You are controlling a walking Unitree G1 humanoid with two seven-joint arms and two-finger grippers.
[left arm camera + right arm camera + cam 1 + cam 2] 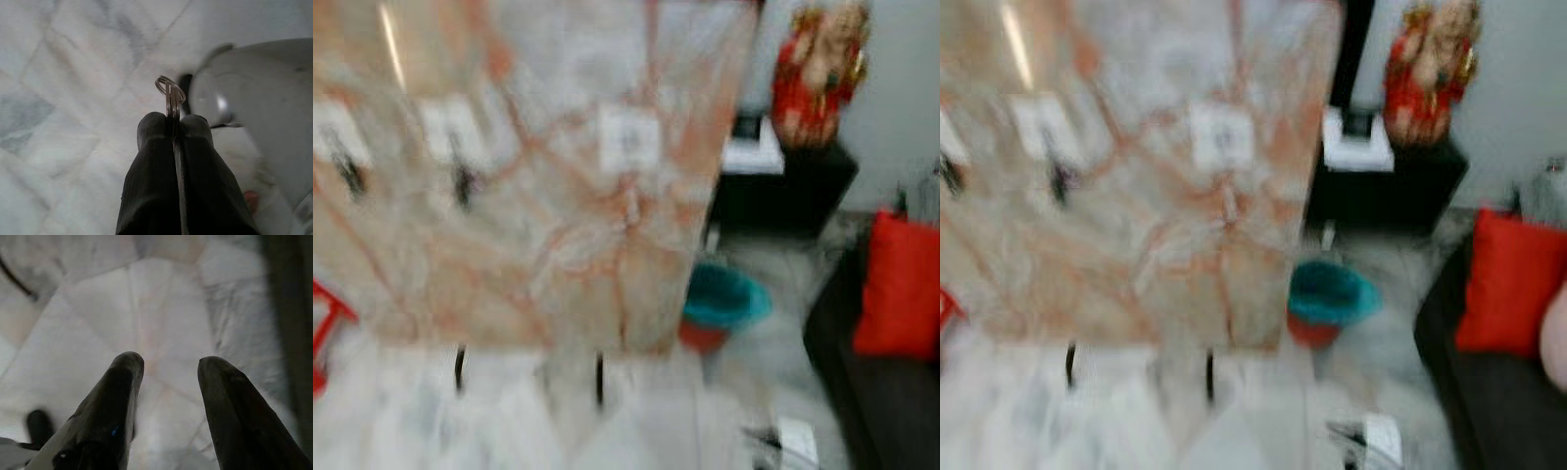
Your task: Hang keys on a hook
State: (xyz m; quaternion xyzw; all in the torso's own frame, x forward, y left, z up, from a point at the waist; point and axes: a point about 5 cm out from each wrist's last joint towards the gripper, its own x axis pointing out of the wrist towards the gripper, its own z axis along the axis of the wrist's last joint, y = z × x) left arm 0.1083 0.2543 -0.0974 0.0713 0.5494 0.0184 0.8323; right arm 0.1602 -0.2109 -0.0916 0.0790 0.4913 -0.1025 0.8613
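The head views are blurred. A pink-veined marble panel (538, 196) stands in front of me, carrying white plates with dark things hanging from them, and a white plate (628, 137) to the right. In the left wrist view my left gripper (173, 122) is shut on a metal key ring (170, 90), which sticks out past the fingertips above the marble floor. My right gripper (168, 367) hangs open over the floor, with nothing between its fingers.
A teal bin (724, 299) sits on the floor right of the panel. Behind it stands a black cabinet (788, 186) with a red-and-gold figurine (818, 69). A dark sofa (881, 392) with a red cushion (901, 284) lines the right side. A red frame (325, 323) is at far left.
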